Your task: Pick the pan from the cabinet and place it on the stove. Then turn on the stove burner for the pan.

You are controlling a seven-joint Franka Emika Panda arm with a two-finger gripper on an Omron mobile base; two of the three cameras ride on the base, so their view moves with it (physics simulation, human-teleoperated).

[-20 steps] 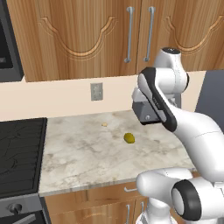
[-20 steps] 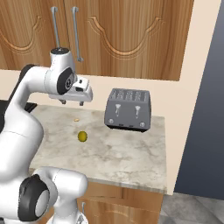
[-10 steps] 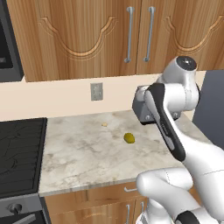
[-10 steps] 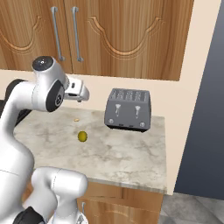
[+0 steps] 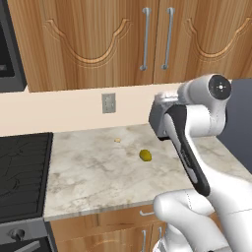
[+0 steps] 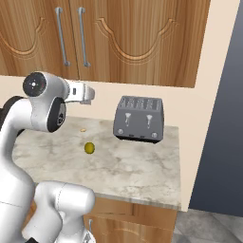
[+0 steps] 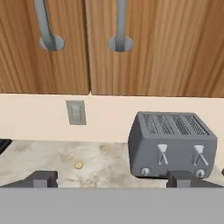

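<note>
The cabinet (image 5: 98, 44) hangs above the counter with both doors shut, its silver bar handles (image 7: 45, 27) side by side at the middle. The pan is hidden. The stove (image 5: 22, 172) is the black cooktop at the counter's left end, with a round knob (image 5: 17, 235) on its grey front panel. My gripper (image 6: 88, 96) hovers above the counter, level and facing the back wall below the cabinet. In the hand view the gripper (image 7: 113, 179) is open, with its fingertips (image 7: 41, 179) far apart and nothing between them.
A grey toaster (image 6: 139, 118) stands against the wall at the right of the marble counter (image 6: 128, 166). On the counter lie a small green fruit (image 5: 145, 155) and a tan crumb (image 7: 78, 165). A wall outlet (image 5: 108, 103) sits beneath the cabinet.
The arm's upper joint has swung outward and the hand has turned level toward the wall. The jaws have stayed wide open.
</note>
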